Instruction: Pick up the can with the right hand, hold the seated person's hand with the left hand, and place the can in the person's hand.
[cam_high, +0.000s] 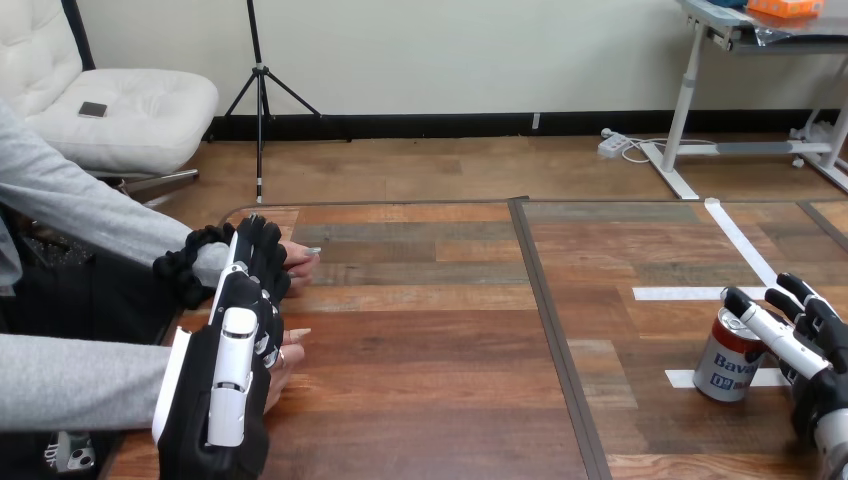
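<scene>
Early stage, nothing finished yet. The can (728, 362) stands upright on the bench (430, 340) at the view's lower right, sitting on a strip of white tape (690, 378), so the pickup isn't done. The right hand (815, 350) is right beside it on the can's right. Its fingers (800, 296) are spread and relaxed, w/ one digit lying across the can's top right edge and the others behind. It's bracketing the can rather than clasping it, I'd judge. Over at the view's left, the left hand (225, 370) reaches fwd, thumb side up, over the person's two hands. The person's far hand (300, 262) peeks out just right of its tip, and the person's near hand (287, 352) shows just right of its palm. They look to be touching or overlapping, but whether it actually grips either one I can't tell, since the hand's own back hides the contact. So step 1 is approx. at the grasp and step 2 is maybe underway. Left to do: lift the can, carry it across the bench (the can and the person's hands are well apart) and place it in the person's hand. Count: 1 can, 2 robot hands, 2 person's hands, 1 bench, 3 tape strips on the right half.
</scene>
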